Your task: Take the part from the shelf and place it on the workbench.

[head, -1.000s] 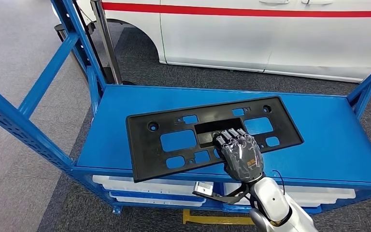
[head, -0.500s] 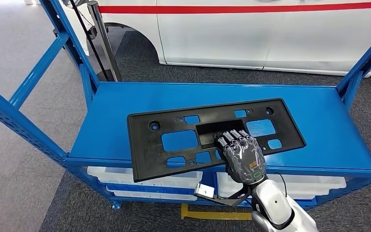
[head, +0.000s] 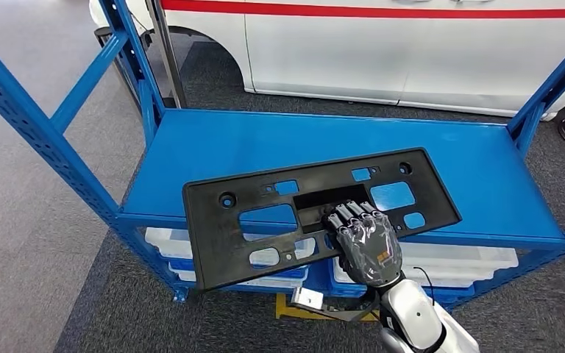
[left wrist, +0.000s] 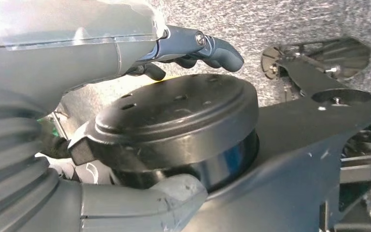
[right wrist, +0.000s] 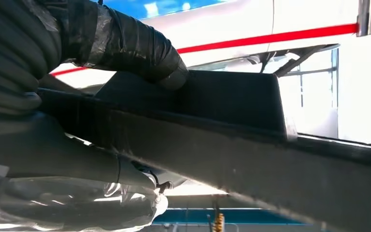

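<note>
You are looking at the part: a flat, black, long rectangular plastic plate with rounded corners, pierced by several rectangular cut-outs and small round holes, with a recessed pocket near its middle. It is being held tilted in the air above the front edge of the blue shelf. Its far long side and right end are above the shelf deck, while its near-left corner is hanging out past the front edge, over the white bins on the level below.

Your right hand is gripping the part at the middle of its near long edge. The fingers are lying side by side on top, reaching to the recessed pocket. In the right wrist view the thumb is curling over the dark rim of the part, so the plate is being pinched between thumb and fingers.

Your left hand is hanging low beside the robot's body. Its fingers are curling slightly and holding nothing.

A white vehicle with a red stripe is standing beyond the shelf's far edge.
</note>
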`<state>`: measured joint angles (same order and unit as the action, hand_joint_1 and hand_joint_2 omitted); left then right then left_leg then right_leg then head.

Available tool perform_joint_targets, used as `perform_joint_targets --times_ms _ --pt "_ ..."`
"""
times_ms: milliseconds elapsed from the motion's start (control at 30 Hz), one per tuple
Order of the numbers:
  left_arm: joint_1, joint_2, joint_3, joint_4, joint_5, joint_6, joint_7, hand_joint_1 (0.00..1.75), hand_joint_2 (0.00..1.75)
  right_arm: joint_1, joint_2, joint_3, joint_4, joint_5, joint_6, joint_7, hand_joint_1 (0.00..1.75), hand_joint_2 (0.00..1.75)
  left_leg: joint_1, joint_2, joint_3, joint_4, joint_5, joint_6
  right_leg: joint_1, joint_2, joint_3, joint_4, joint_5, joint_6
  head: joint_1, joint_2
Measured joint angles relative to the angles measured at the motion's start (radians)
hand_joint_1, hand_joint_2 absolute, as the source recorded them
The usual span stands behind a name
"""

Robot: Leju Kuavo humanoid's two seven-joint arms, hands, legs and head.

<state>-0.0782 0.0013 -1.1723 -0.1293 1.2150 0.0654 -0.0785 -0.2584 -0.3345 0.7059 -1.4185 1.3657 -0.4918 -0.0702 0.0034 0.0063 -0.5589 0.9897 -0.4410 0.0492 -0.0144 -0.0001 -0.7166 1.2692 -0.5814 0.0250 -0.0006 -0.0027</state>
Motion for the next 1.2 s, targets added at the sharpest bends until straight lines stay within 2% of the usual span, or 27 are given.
perform_joint_targets --times_ms 33,67,100,133,200,233,333,367,400,467,500,533,567,600,667,700,733,767,833,867,900,1000,1033,1067,1100,1133,1200 --pt "0.000 0.000 0.000 0.000 0.000 0.000 -0.001 0.00 1.75 0.002 0.000 0.001 0.000 0.000 0.000 0.000 1.75 1.75 0.000 0.001 -0.015 0.003 0.009 -0.002 -0.003 0.000 0.000 0.033 -0.008 0.004 0.000 0.000" --pt "-0.001 0.000 0.000 0.000 0.000 0.000 -0.001 0.00 1.75 0.003 -0.001 0.001 0.000 0.000 0.000 0.000 1.75 1.75 0.000 0.001 -0.029 0.006 0.018 -0.004 -0.006 0.000 0.016 0.033 0.003 0.007 0.000 0.000" --pt "-0.002 0.000 0.000 0.000 0.001 -0.001 -0.002 0.00 1.75 0.004 -0.001 0.001 0.000 0.000 0.000 0.000 1.75 1.75 0.001 0.001 -0.043 0.011 0.025 -0.007 -0.009 -0.001 0.053 -0.005 0.028 0.009 0.000 0.000" --pt "-0.004 0.000 0.000 0.000 0.001 -0.001 -0.003 0.00 1.75 0.003 -0.001 0.001 -0.001 0.000 0.000 0.000 1.75 1.75 0.001 0.000 -0.055 0.017 0.032 -0.012 -0.012 -0.001 0.105 -0.073 0.048 0.009 0.000 0.000" --pt "-0.007 0.001 0.000 0.000 0.002 -0.001 -0.005 0.00 1.75 0.002 -0.001 0.001 -0.003 -0.001 0.000 0.001 1.75 1.75 -0.001 -0.001 -0.071 0.028 0.042 -0.023 -0.010 0.001 0.190 -0.195 0.060 0.003 0.000 0.000" --pt "-0.008 0.001 0.000 0.000 0.002 -0.001 -0.006 0.00 1.75 0.001 -0.001 0.000 -0.004 -0.002 0.001 0.002 1.75 1.75 -0.001 -0.002 -0.074 0.031 0.047 -0.030 -0.007 0.002 0.207 -0.224 0.055 -0.003 -0.001 0.000" --pt "-0.007 0.004 0.000 0.000 0.002 -0.004 -0.009 0.00 1.75 -0.001 -0.002 0.000 -0.008 -0.013 0.004 0.006 1.75 1.75 0.000 -0.003 -0.081 0.030 0.064 -0.051 -0.004 0.001 0.194 -0.234 0.071 -0.028 -0.001 0.000" --pt "-0.007 0.005 0.000 0.000 0.004 -0.006 -0.011 0.00 1.75 -0.001 -0.002 0.000 -0.009 -0.018 0.006 0.006 1.75 1.75 0.001 -0.004 -0.089 0.040 0.050 -0.056 -0.005 -0.002 0.184 -0.237 0.083 -0.038 -0.002 0.000" --pt "-0.007 0.007 0.000 0.000 0.005 -0.008 -0.012 0.00 1.75 -0.002 -0.002 -0.001 -0.010 -0.024 0.007 0.006 1.75 1.75 0.002 -0.006 -0.101 0.065 0.016 -0.061 -0.007 -0.004 0.172 -0.241 0.097 -0.046 -0.002 0.000" --pt "-0.008 0.012 0.000 0.000 0.007 -0.014 -0.015 0.00 1.75 -0.003 -0.002 -0.002 -0.013 -0.036 0.009 0.006 1.75 1.75 0.002 -0.007 -0.130 0.174 -0.090 -0.068 -0.006 -0.006 0.140 -0.242 0.122 -0.057 -0.003 0.000" --pt "-0.008 0.014 0.000 0.000 0.008 -0.017 -0.016 0.00 1.75 -0.003 -0.002 -0.003 -0.015 -0.043 0.011 0.006 1.75 1.75 0.002 -0.007 -0.139 0.239 -0.131 -0.071 -0.004 -0.006 0.123 -0.241 0.135 -0.057 -0.003 0.000" --pt "-0.008 0.016 0.000 0.000 0.009 -0.018 -0.016 0.00 1.75 -0.003 -0.002 -0.004 -0.015 -0.050 0.013 0.006 1.75 1.75 0.002 -0.007 -0.139 0.289 -0.150 -0.073 -0.003 -0.006 0.107 -0.240 0.147 -0.057 -0.003 0.000" --pt "-0.008 0.018 0.000 0.000 0.010 -0.019 -0.016 0.00 1.75 -0.003 -0.002 -0.005 -0.015 -0.057 0.015 0.006 1.75 1.75 0.002 -0.007 -0.125 0.311 -0.145 -0.073 -0.001 -0.007 0.090 -0.239 0.159 -0.056 -0.003 0.000" --pt "-0.007 0.019 0.000 0.000 0.011 -0.019 -0.016 0.00 1.75 -0.002 -0.002 -0.007 -0.016 -0.062 0.017 0.006 1.75 1.75 0.002 -0.007 -0.095 0.296 -0.123 -0.071 0.000 -0.007 0.074 -0.237 0.171 -0.055 -0.003 0.000" --pt "-0.004 0.022 -0.001 0.000 0.014 -0.018 -0.013 0.00 1.75 -0.002 -0.002 -0.011 -0.018 -0.070 0.021 0.005 1.75 1.75 0.001 -0.007 0.008 0.172 -0.087 -0.062 0.002 -0.006 0.049 -0.234 0.192 -0.049 -0.003 0.000" --pt "-0.002 0.023 -0.001 0.000 0.016 -0.018 -0.011 0.00 1.75 -0.002 -0.002 -0.014 -0.020 -0.073 0.022 0.005 1.75 1.75 0.000 -0.008 0.060 0.095 -0.088 -0.056 0.003 -0.006 0.040 -0.232 0.202 -0.045 -0.003 0.000" --pt "0.000 0.025 -0.001 0.000 0.018 -0.019 -0.010 0.00 1.75 -0.003 -0.002 -0.016 -0.022 -0.074 0.024 0.005 1.75 1.75 -0.003 -0.008 0.094 0.038 -0.096 -0.051 0.004 -0.006 0.035 -0.232 0.212 -0.040 -0.002 0.000" --pt "0.001 0.027 -0.001 0.000 0.019 -0.019 -0.009 0.00 1.75 -0.003 -0.002 -0.017 -0.023 -0.074 0.025 0.005 1.75 1.75 -0.006 -0.009 0.110 0.005 -0.104 -0.045 0.004 -0.007 0.032 -0.234 0.223 -0.034 -0.002 0.000" --pt "0.004 0.029 -0.001 0.000 0.023 -0.022 -0.008 0.00 1.75 -0.004 -0.002 -0.018 -0.024 -0.074 0.029 0.005 1.75 1.75 -0.007 -0.008 0.102 -0.009 -0.091 -0.031 0.002 -0.007 0.029 -0.242 0.242 -0.022 -0.002 0.000" --pt "0.005 0.031 -0.001 0.000 0.024 -0.023 -0.007 0.00 1.75 -0.004 -0.002 -0.018 -0.024 -0.073 0.032 0.005 1.75 1.75 -0.005 -0.005 0.094 -0.013 -0.078 -0.022 0.001 -0.006 0.024 -0.239 0.233 -0.017 -0.002 0.000" --pt "0.005 0.033 -0.001 0.000 0.025 -0.025 -0.007 0.00 1.75 -0.005 -0.002 -0.018 -0.024 -0.073 0.035 0.004 1.75 1.75 -0.002 -0.003 0.084 -0.017 -0.063 -0.013 0.000 -0.004 0.014 -0.219 0.204 -0.012 -0.001 0.000" --pt "0.005 0.036 -0.001 0.000 0.027 -0.034 -0.014 0.00 1.75 -0.004 -0.001 -0.019 -0.024 -0.071 0.040 0.004 1.75 1.75 -0.002 0.002 0.040 -0.017 -0.023 0.000 -0.003 -0.002 -0.027 -0.056 0.057 -0.001 -0.001 0.000" --pt "0.005 0.036 -0.001 0.000 0.028 -0.036 -0.018 0.00 1.75 -0.001 -0.001 -0.019 -0.024 -0.071 0.039 0.005 1.75 1.75 -0.002 0.002 0.023 -0.014 -0.012 0.000 -0.004 -0.002 -0.033 0.001 0.034 0.003 -0.001 0.000" --pt "0.005 0.036 -0.001 0.000 0.027 -0.036 -0.022 0.00 1.75 0.004 -0.002 -0.021 -0.024 -0.070 0.038 0.005 1.75 1.75 -0.002 0.002 0.006 -0.010 -0.001 -0.002 -0.005 -0.002 -0.025 0.031 0.035 0.006 -0.001 0.000" --pt "0.004 0.036 -0.001 0.000 0.027 -0.035 -0.025 0.00 1.75 0.010 -0.004 -0.023 -0.025 -0.070 0.035 0.006 1.75 1.75 -0.002 0.002 -0.010 -0.004 0.007 -0.004 -0.006 -0.002 0.000 0.028 0.052 0.007 -0.001 0.000" --pt "0.004 0.035 -0.001 0.000 0.026 -0.034 -0.028 0.00 1.75 0.018 -0.007 -0.027 -0.026 -0.070 0.032 0.006 1.75 1.75 -0.002 0.002 -0.026 0.003 0.015 -0.006 -0.008 -0.002 0.043 -0.012 0.075 0.007 -0.001 0.000" --pt "0.001 0.034 -0.001 0.000 0.021 -0.031 -0.032 0.00 1.75 0.035 -0.017 -0.035 -0.032 -0.071 0.023 0.007 1.75 1.75 -0.003 0.001 -0.051 0.019 0.026 -0.014 -0.007 -0.003 0.145 -0.147 0.082 0.002 -0.001 0.000"
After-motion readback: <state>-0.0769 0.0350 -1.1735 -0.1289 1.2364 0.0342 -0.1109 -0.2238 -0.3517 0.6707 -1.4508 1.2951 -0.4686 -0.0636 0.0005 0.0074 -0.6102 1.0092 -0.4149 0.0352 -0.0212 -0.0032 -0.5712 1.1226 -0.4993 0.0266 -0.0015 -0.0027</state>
